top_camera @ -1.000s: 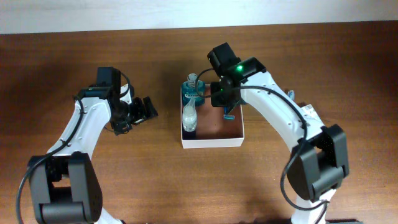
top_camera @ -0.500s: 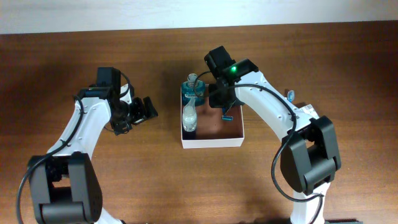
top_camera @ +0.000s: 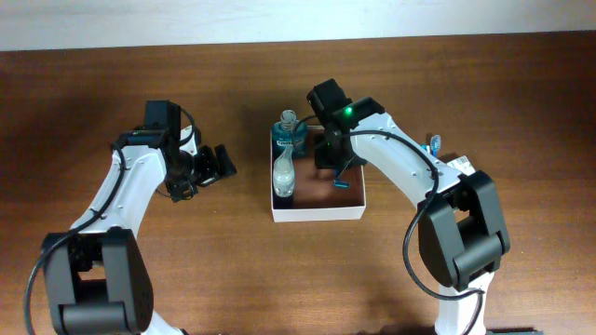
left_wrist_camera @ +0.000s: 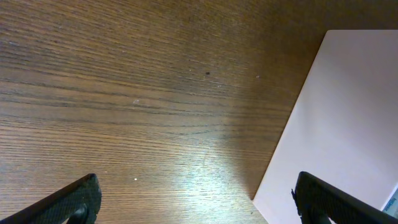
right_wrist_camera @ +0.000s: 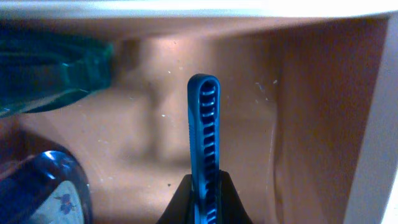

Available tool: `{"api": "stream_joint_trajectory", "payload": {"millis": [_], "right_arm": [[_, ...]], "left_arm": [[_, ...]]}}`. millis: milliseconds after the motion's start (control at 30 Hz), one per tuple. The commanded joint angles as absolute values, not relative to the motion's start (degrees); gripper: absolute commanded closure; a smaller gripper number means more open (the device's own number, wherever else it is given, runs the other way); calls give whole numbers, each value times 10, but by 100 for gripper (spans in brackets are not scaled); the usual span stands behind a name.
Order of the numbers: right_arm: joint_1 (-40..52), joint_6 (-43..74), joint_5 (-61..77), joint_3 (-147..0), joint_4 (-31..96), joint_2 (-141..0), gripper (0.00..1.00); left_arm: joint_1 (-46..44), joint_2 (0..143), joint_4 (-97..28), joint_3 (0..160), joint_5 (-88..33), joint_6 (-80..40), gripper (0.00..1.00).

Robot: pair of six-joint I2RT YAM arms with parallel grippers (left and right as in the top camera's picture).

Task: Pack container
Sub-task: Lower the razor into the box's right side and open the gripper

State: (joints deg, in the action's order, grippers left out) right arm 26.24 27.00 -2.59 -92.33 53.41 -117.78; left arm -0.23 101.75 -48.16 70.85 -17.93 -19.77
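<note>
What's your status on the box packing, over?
Left pincer open, empty, beside the box. Right pincer shut on blue tool, down inside the box. Teal bottle and clear bottle already in. Nothing in the way.

The desk [left_wrist_camera: 124,93] was brown wood, fine-grained, with a soft sheen under the light. The container [top_camera: 317,212] had matt white cardboard walls and a dull, speckled reddish-brown inside. The blue handle [right_wrist_camera: 203,143] was glossy ribbed plastic. The teal bottle [right_wrist_camera: 50,68] looked translucent and smooth; the arm shells [top_camera: 400,160] were smooth white plastic.
</note>
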Motion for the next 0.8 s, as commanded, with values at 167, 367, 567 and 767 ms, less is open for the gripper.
{"api": "stream_joint_trajectory", "payload": {"millis": [167,367,567,767], "right_arm": [[254,276,-37,-883,500,-1186,96],[254,273,-37,-883,494,-1186,85],[254,255,-28,-886,493,-1183,68],[254,248,-19,-927,528,-1153,68]], "left_arm": [[-1,1023,-482,705,-180,-197,1],[-1,1023,-482,705,-180,-197,1],[-1,1023,-482,705,-180,-197,1],[-1,1023,-482,705,-180,-197,1]]}}
